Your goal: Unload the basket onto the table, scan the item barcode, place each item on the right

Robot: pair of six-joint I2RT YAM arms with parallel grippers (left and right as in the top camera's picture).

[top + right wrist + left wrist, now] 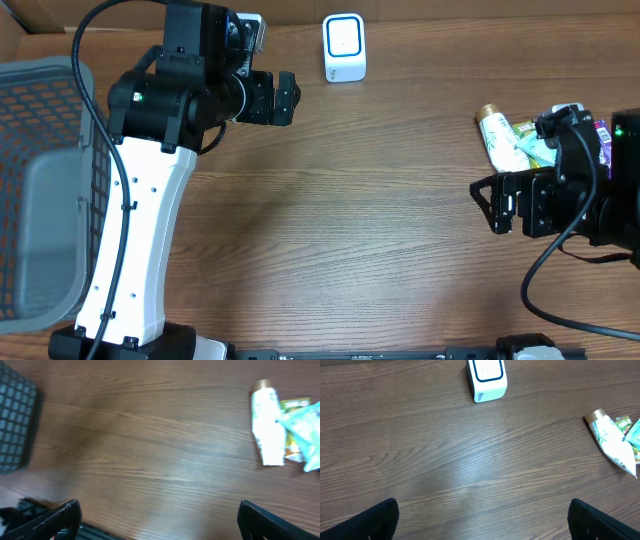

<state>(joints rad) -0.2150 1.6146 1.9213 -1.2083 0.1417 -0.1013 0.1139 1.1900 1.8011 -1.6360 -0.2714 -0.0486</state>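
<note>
Wood-grain table (350, 220) filled every view. The left gripper (290, 97) hung over the far left part of it, jaws spread wide with only bare wood between them. The right gripper (486, 206) was also wide open and gripped nothing. The white tube (497, 137) with its gold cap lay flat at the right side, just beyond the right gripper and clear of its fingers, a teal packet (535, 150) touching its side. The white scanner (344, 47) stood at the far edge, well apart from the tube. A grey mesh basket (40, 100) sat at the left edge.
</note>
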